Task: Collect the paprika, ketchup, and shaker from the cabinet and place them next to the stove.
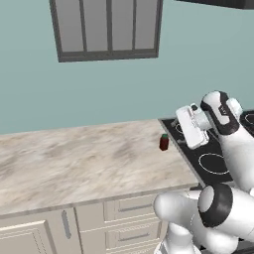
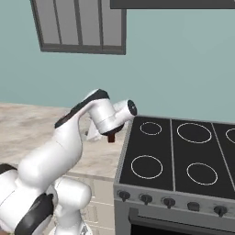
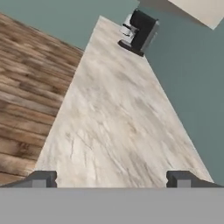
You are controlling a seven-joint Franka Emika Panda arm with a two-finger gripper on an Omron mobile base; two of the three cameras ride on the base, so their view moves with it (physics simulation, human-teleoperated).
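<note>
A small dark red paprika jar with a dark cap stands upright on the marbled bench, near its right end and just beside the left edge of the black glass stove. In the right base view the jar peeks out beneath the white arm's wrist, close to the cooktop's far-left corner. The pincer hangs above the bench with its two dark fingertips spread as wide as they go and nothing between them (only bare marble lies in the gap). The hand view looks along the length of the bench toward a black coffee machine standing at its far end against the teal wall, with wood-plank floor to one side. In the left base view the robot's hand sits over the stove's edge, a little to the right of the jar and apart from it. A grey-framed window hangs on the wall above the bench, and cream drawers with slim handles run below it. White ring outlines mark the stove's burners, with a row of dark knobs along its steel front.
</note>
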